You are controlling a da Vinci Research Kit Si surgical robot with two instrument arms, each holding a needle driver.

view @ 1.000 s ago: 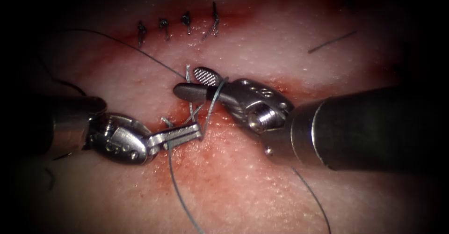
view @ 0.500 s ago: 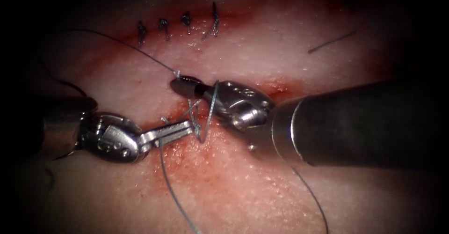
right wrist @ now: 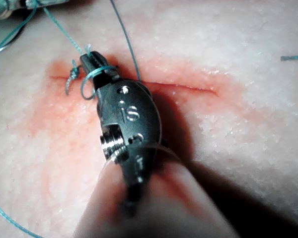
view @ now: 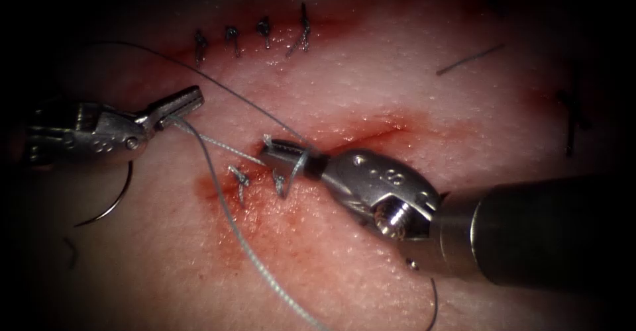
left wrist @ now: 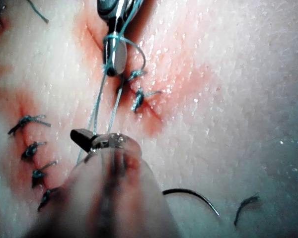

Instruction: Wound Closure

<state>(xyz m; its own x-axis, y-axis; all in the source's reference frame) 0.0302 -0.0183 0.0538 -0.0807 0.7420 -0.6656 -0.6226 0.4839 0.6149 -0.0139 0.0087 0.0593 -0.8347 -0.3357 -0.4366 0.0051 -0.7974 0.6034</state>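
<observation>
My left tool (view: 184, 100) stands left of the cut (view: 374, 132), its jaws shut on the thread (view: 225, 218), which runs taut from them toward the cut; the same tool (left wrist: 82, 138) is seen in the left wrist view. At the cut's left end my right tool (view: 278, 151) is shut on the thread's short end, with a loop of thread wound round its jaws; it shows likewise in the right wrist view (right wrist: 92, 62). One finished stitch sits beside it. The curved needle (view: 111, 206) lies free on the tissue, left of the cut, below the left tool.
A row of several stitches (view: 232, 36) closes another cut at the back. A loose thread piece (view: 470, 59) lies at the upper right, a dark stitch (view: 570, 119) at the far right. Red fluid (view: 232, 238) stains the tissue around the cut.
The right tool's jaws have shut on the short thread end and drawn back to the right. The left tool has moved up and left, away from the cut, pulling its thread taut.
</observation>
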